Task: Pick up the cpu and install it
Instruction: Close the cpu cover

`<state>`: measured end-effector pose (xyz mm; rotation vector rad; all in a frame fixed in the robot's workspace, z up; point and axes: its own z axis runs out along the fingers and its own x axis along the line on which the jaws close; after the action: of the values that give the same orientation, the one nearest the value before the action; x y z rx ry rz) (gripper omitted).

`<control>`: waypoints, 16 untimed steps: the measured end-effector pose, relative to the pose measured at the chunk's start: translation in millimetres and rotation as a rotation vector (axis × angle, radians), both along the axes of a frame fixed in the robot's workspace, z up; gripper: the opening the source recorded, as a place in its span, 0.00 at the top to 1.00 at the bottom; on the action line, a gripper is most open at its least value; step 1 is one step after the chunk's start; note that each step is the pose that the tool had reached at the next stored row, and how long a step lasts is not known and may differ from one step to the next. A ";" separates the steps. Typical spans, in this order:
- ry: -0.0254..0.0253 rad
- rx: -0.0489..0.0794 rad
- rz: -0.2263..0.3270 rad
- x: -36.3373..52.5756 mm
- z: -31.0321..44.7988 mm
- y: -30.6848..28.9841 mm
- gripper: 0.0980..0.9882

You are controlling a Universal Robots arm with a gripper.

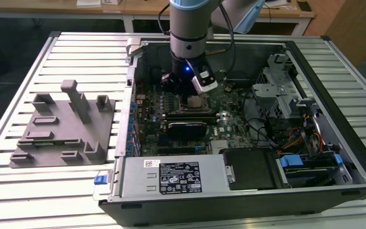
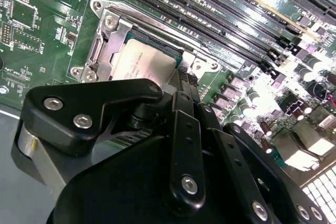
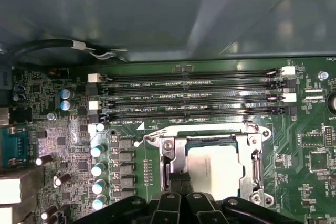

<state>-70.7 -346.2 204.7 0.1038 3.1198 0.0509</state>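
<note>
The cpu (image 3: 212, 170), a flat silvery-white square, lies inside the metal-bordered socket frame (image 3: 256, 167) on the green motherboard. The second wrist view shows the same cpu (image 2: 143, 61) in the socket frame (image 2: 105, 38). My gripper (image 3: 176, 184) reaches down into the open computer case (image 1: 335, 52), with its dark fingers (image 2: 185, 85) close together at one edge of the cpu. I see no gap and nothing between the fingers. In the exterior view the gripper (image 1: 194, 97) hangs over the socket area in the middle of the board.
Several long memory slots (image 3: 189, 95) run beside the socket, and a row of capacitors (image 3: 97, 169) stands near it. A grey plastic fixture with upright posts (image 1: 62, 129) sits on the slatted table at the exterior view's left. A power supply (image 1: 170, 177), a drive cage (image 1: 278, 90) and cables crowd the case.
</note>
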 end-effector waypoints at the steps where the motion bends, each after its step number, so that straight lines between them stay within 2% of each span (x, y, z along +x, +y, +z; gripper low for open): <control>1: -0.0001 0.000 0.000 0.0 1.0 0.0 0.99; 11: -0.0004 0.000 0.000 0.0 16.6 0.0 0.99; 16: -0.0007 0.000 0.000 0.0 18.6 0.0 0.99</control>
<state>-70.6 -346.2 223.3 0.1037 3.1190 0.0515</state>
